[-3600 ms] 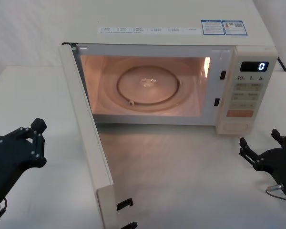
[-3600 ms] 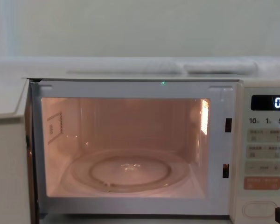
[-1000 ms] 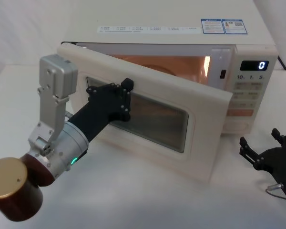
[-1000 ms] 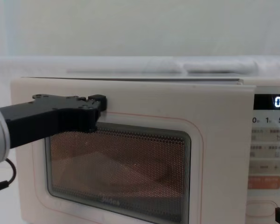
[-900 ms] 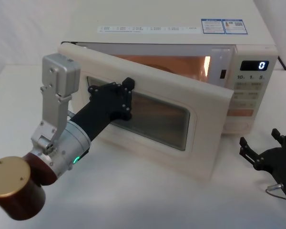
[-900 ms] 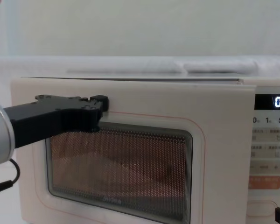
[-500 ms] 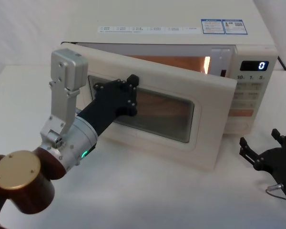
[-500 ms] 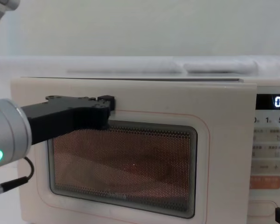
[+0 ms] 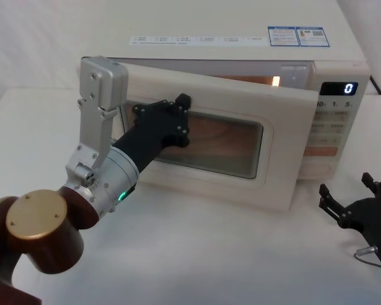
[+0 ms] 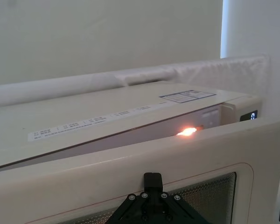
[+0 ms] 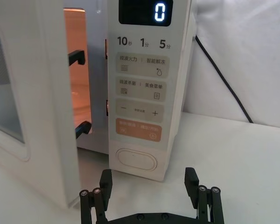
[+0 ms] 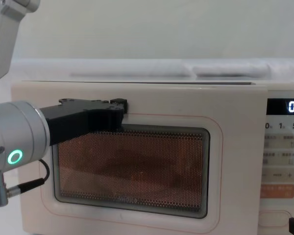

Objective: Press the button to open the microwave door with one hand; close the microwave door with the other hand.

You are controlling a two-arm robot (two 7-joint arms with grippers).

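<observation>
Head view: microwave door (image 9: 241, 152) edge ajar

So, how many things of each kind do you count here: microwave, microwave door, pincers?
microwave: 1
microwave door: 1
pincers: 2, left pincer and right pincer
total: 4

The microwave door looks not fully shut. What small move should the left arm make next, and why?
Probably keep pushing forward. The left gripper presses on the microwave door, which stands ajar: its free edge is off the body, orange light shows in the gap, and the latch hooks are outside their slots. The right gripper sits open near the button.
</observation>
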